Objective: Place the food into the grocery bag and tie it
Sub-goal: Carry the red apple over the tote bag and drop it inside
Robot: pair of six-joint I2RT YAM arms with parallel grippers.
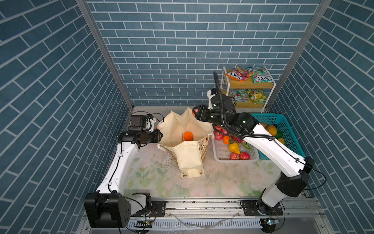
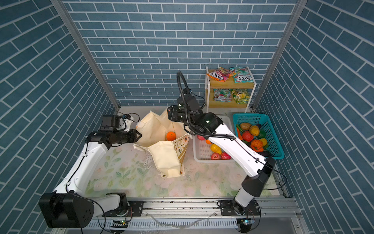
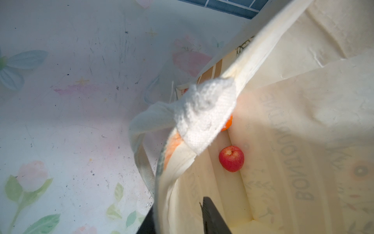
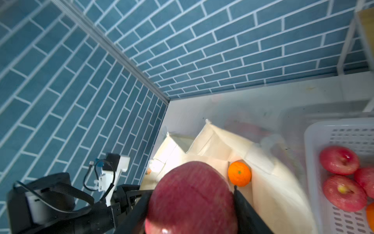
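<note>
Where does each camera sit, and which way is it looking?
Top views: high at the front, looking down at the table; left arm and right arm show.
Left wrist: beside the grocery bag, looking into it; jaws astride its rim.
Right wrist: above the bag, facing the back corner; jaws hold a red apple.
Shared: every view shows the orange in the bag.

One bag (image 1: pixel 188 162), two baskets (image 1: pixel 236 161) (image 1: pixel 291 129), four snack packets (image 1: pixel 236 74) (image 1: pixel 260 75) (image 1: pixel 238 95) (image 1: pixel 256 95), two oranges (image 1: pixel 188 136) (image 1: pixel 226 139).
From the bag, the packets sit at 2 o'clock, both baskets at 3 o'clock; one apple (image 3: pixel 231 158) lies in the bag, one apple (image 4: pixel 192 198) is held, further apples partly hidden.
</note>
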